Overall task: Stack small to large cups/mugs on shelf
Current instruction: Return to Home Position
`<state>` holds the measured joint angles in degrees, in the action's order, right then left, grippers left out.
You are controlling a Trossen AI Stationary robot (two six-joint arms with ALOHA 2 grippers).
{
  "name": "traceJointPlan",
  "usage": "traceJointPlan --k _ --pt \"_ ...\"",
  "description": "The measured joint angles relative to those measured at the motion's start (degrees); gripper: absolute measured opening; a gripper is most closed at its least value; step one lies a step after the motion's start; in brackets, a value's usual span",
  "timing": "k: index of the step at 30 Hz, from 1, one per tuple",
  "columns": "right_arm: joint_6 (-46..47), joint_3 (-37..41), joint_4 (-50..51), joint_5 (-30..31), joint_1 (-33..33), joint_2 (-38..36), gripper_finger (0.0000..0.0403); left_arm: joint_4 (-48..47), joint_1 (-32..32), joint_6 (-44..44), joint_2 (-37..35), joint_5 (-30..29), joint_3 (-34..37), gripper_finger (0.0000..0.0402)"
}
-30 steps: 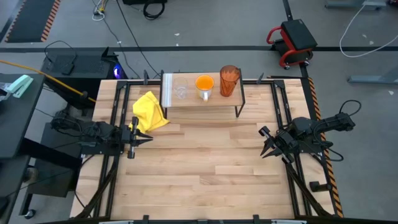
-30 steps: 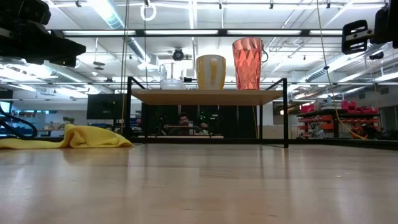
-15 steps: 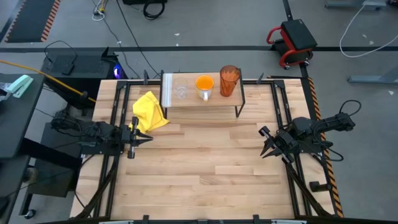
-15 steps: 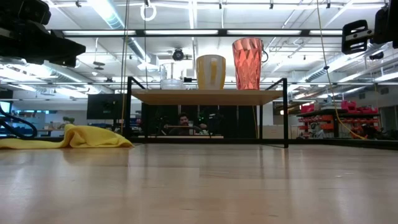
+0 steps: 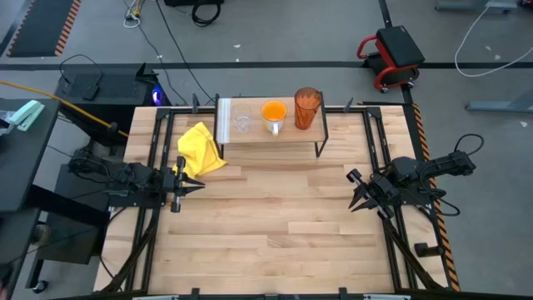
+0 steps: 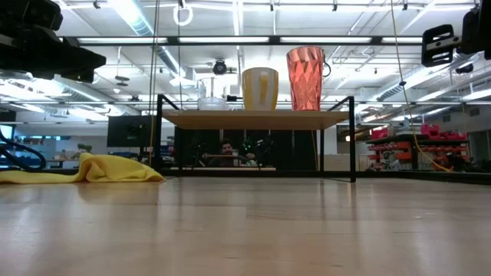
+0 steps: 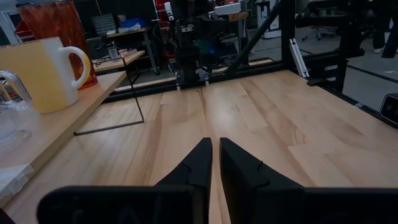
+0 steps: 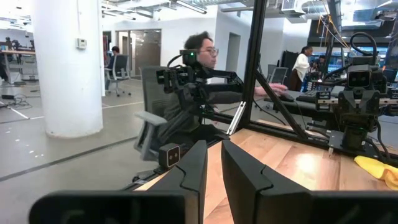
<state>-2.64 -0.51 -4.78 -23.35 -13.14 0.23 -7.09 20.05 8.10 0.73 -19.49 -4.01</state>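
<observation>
Three vessels stand in a row on the low wooden shelf point(image 5: 271, 137) at the table's far edge: a small clear glass point(image 5: 241, 122) on the left, a yellow mug point(image 5: 274, 112) with a white handle in the middle, and a taller amber tumbler point(image 5: 306, 108) on the right. In the low view the glass point(image 6: 212, 101), mug point(image 6: 260, 89) and tumbler point(image 6: 305, 78) rest on their bases, side by side. My left gripper point(image 5: 198, 185) hovers near the table's left edge, shut and empty. My right gripper point(image 5: 354, 196) hovers near the right edge, slightly open and empty.
A crumpled yellow cloth point(image 5: 201, 150) lies on the table left of the shelf, just beyond my left gripper. Black frame rails run along the table's left and right sides. Bare wood stretches between the two arms. A person point(image 8: 199, 68) sits beyond the table's left side.
</observation>
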Motion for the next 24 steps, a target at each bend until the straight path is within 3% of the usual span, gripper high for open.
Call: traceJointPlan --k 24 --pt "0.01 0.00 0.01 0.00 0.00 0.00 0.0056 -0.02 0.00 0.00 0.00 0.01 0.00 0.0035"
